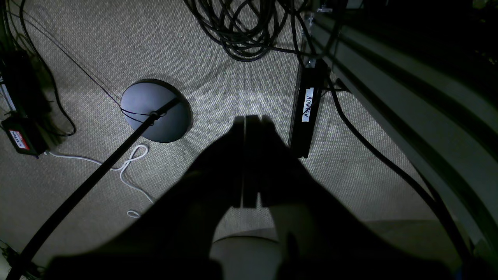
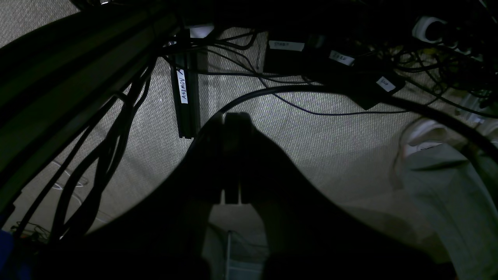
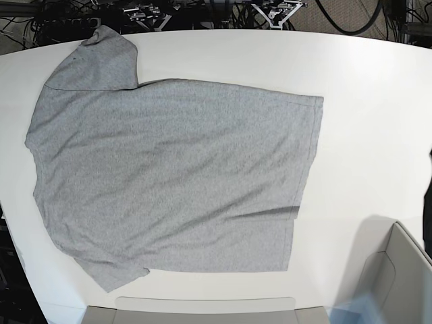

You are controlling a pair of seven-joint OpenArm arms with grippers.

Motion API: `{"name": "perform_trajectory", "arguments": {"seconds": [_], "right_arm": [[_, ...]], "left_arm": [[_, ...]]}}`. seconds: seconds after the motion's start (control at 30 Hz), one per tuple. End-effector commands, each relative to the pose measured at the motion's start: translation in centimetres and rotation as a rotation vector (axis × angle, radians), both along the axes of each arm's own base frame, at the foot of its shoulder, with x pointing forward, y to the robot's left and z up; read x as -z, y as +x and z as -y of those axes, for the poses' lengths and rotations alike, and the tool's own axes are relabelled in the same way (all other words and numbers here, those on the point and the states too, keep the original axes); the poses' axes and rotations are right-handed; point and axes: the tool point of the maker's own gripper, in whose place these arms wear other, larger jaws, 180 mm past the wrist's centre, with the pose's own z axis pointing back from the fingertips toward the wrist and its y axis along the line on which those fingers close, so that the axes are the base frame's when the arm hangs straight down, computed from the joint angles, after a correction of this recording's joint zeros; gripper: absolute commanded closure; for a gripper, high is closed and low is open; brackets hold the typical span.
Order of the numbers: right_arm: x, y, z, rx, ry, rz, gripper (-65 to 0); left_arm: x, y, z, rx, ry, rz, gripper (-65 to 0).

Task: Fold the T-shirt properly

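Observation:
The T-shirt (image 3: 169, 175) lies flat on the white table (image 3: 364, 101), plain grey side up. Its neck end is at the left and its hem at the right, with one sleeve at the top left and the other at the bottom left. Both grippers show at the top edge of the base view. The left gripper (image 1: 246, 118) hangs off the table over carpeted floor, its dark fingers pressed together with nothing between them. The right gripper (image 2: 225, 114) also points at the floor, shut and empty.
A light grey bin (image 3: 398, 270) sits at the table's lower right and a grey tray (image 3: 202, 310) at the front edge. On the floor are coiled cables (image 1: 241, 31), a round black stand base (image 1: 155, 111) and a black labelled bar (image 2: 184, 101).

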Motion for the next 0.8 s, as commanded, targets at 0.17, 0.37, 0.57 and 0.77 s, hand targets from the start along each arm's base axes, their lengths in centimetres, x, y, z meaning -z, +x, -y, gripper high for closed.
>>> {"name": "perform_trajectory", "arguments": {"seconds": [0.17, 0.37, 0.57, 0.77], "right_arm": [[0.0, 0.3, 0.1, -0.003, 0.005, 0.006, -0.1], [0.0, 0.3, 0.4, -0.003, 0.001, 0.006, -0.2], [0.0, 0.1, 1.1, -0.004, -0.01, 0.002, -0.2], [-0.1, 0.0, 2.2, -0.002, -0.027, 0.002, -0.2]], "left_arm": [[0.0, 0.0, -0.4, 0.002, 0.012, -0.001, -0.3], [0.0, 0.0, -1.2, 0.005, 0.024, -0.001, -0.4], [0.0, 0.0, -1.4, 0.004, 0.027, -0.001, -0.4], [0.0, 0.0, -2.1, 0.004, 0.038, -0.001, -0.4]]}}
